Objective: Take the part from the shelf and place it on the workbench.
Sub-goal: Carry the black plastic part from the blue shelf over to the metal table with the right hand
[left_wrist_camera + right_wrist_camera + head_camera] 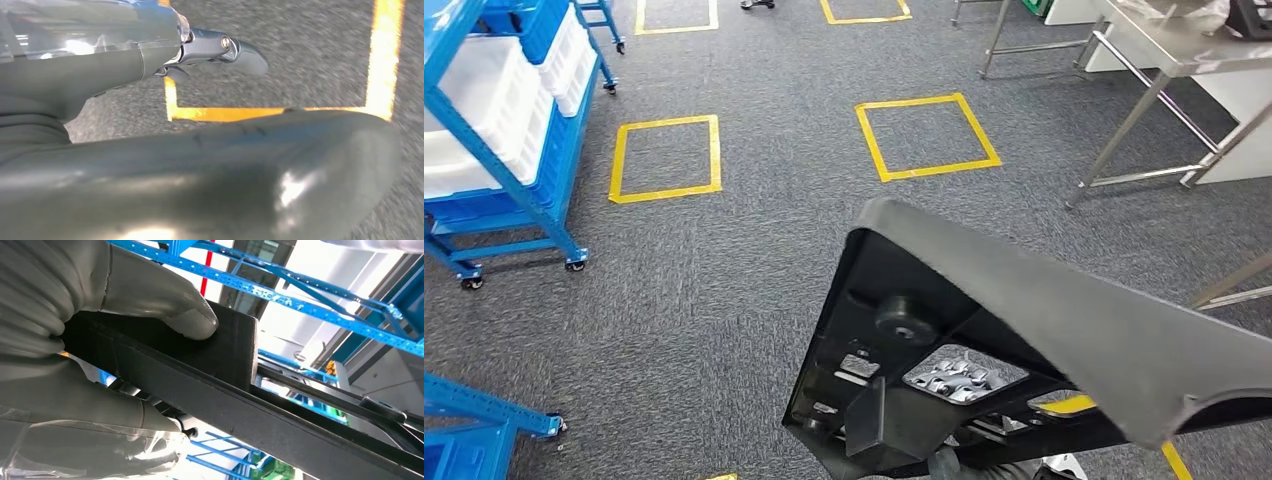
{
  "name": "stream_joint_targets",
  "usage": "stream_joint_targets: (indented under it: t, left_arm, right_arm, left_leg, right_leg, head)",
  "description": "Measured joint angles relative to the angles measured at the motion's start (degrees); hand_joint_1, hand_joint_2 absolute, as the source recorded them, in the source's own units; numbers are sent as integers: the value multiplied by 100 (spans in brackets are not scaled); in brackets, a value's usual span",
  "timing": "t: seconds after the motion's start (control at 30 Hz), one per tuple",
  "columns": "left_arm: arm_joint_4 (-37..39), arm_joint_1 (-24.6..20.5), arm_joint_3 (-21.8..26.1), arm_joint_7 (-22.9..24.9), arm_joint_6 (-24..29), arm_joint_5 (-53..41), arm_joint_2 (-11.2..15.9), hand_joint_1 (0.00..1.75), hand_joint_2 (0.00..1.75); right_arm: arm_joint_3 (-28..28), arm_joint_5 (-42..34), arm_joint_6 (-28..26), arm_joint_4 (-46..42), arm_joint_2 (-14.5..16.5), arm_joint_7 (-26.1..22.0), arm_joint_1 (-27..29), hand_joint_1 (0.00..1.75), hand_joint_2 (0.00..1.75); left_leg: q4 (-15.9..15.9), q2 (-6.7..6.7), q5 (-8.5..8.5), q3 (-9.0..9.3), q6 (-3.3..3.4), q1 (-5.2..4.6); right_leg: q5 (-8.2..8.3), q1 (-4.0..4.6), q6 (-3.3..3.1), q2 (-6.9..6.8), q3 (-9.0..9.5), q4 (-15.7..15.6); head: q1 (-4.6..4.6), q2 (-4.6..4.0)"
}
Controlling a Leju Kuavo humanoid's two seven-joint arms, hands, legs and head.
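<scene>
The part (1064, 330) is a large black panel with a grey felt-like face, ribs and a round boss on its inner side. It hangs tilted over the carpet in the lower right of the head view. My right hand (90, 360) grips it from below; the thumb (165, 305) presses on a black block of the part (225, 350), and silver fingers (954, 378) show through an opening. My left hand (210, 100) hangs over the floor with thumb and fingers apart and nothing between them. The steel workbench (1184, 60) stands at the far right.
A blue wheeled shelf (514, 190) with white bins stands at the left, and another blue frame (474, 410) is at the lower left. Yellow tape squares (929, 135) mark the grey carpet. The workbench's legs (1124, 140) reach down at the right.
</scene>
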Motion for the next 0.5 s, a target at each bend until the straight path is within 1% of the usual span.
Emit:
stream_joint_targets:
  t: [0.03, 0.07, 0.1, 0.13, 0.17, 0.2, 0.23, 0.27, 0.3, 0.33, 0.37, 0.4, 0.43, 0.47, 0.5]
  left_arm:
    - [0, -1, -2, -41, -33, -22, -7, 0, 0]
    - [0, -3, -4, -78, -66, -47, -15, 0, 0]
    - [0, -6, -8, -114, -96, -69, -25, 0, 0]
    - [0, -13, -12, -144, -128, -89, -34, 0, 0]
    - [0, -24, -16, -171, -158, -110, -45, 0, 0]
    - [-1, -40, -21, -191, -184, -127, -53, 0, 0]
    - [-1, -53, -25, -205, -202, -140, -60, 0, 0]
    - [-2, -62, -27, -212, -214, -149, -69, 0, 0]
    - [-2, -66, -28, -215, -221, -146, -77, 0, 0]
    - [-2, -63, -27, -215, -225, -141, -84, 0, 0]
    - [-2, -59, -25, -211, -229, -135, -91, 0, 0]
    - [-2, -54, -22, -207, -231, -128, -93, 0, 0]
    - [-2, -51, -19, -203, -231, -125, -93, 0, 0]
    - [-2, -52, -16, -201, -233, -123, -94, 0, 0]
    - [-2, -55, -13, -200, -238, -123, -95, 0, 0]
  right_arm:
    - [27, 0, -2, 19, -1, 0, -2, 171, 175]
    - [50, -11, 7, 47, -2, 0, -20, 171, 175]
    - [68, -32, 32, 86, -2, -1, -52, 171, 175]
    - [82, -62, 68, 139, -2, -1, -96, 171, 175]
    - [95, -101, 118, 209, -2, -1, -148, 171, 175]
    - [105, -140, 175, 287, -1, 1, -201, 171, 175]
    - [116, -177, 230, 373, 2, -1, -271, 171, 175]
    - [132, -208, 285, 473, 13, -2, -362, 171, 175]
    - [156, -237, 341, 587, 35, -1, -468, 171, 175]
    - [184, -268, 389, 699, 67, 0, -581, 171, 175]
    - [214, -302, 432, 809, 110, 4, -687, 171, 175]
    - [238, -345, 471, 904, 152, 7, -779, 171, 175]
    - [254, -391, 501, 976, 190, 7, -859, 171, 175]
    - [262, -449, 530, 1033, 223, 6, -937, 171, 175]
    - [265, -520, 564, 1074, 251, 5, -1012, 171, 175]
  left_leg:
    - [-2, 49, -16, 24, -14, -4]
    - [-4, 98, -32, 44, -34, -8]
    - [-8, 150, -45, 60, -60, -7]
    - [-17, 203, -55, 75, -90, -3]
    - [-31, 263, -62, 94, -120, 2]
    - [-31, 288, -78, 115, -151, 12]
    - [21, 226, -126, 114, -176, 17]
    - [171, 107, -224, 64, -193, 19]
    - [441, -53, -374, -55, -205, 24]
    - [798, -198, -550, -230, -213, 24]
    - [1168, -274, -702, -425, -222, 26]
    - [1439, -306, -776, -582, -236, 28]
    - [1520, -317, -734, -653, -249, 32]
    - [1377, -327, -576, -616, -261, 39]
    - [1034, -362, -338, -481, -274, 55]
  right_leg:
    - [148, 34, -40, -133, 213, -409]
    - [250, 72, -82, -247, 381, -737]
    - [288, 114, -124, -331, 476, -935]
    - [271, 149, -158, -359, 494, -995]
    - [285, 163, -183, -288, 492, -1018]
    - [309, 146, -206, -215, 517, -1063]
    - [336, 124, -232, -150, 556, -1122]
    - [366, 101, -260, -86, 592, -1180]
    - [388, 77, -283, -23, 623, -1219]
    - [391, 81, -304, 41, 626, -1226]
    - [391, 82, -314, 114, 620, -1218]
    - [387, 82, -315, 193, 616, -1205]
    - [381, 78, -309, 271, 614, -1187]
    - [369, 69, -294, 349, 614, -1162]
    - [348, 57, -271, 423, 614, -1124]
  head:
    - [-1, 0]
    - [1, 0]
    - [1, 0]
    - [3, 0]
    - [4, 0]
    - [4, 0]
    - [4, 0]
    - [2, 0]
    - [0, 0]
    - [-2, 0]
    - [-5, 0]
    - [-5, 0]
    - [-6, 0]
    - [-6, 0]
    - [-6, 0]
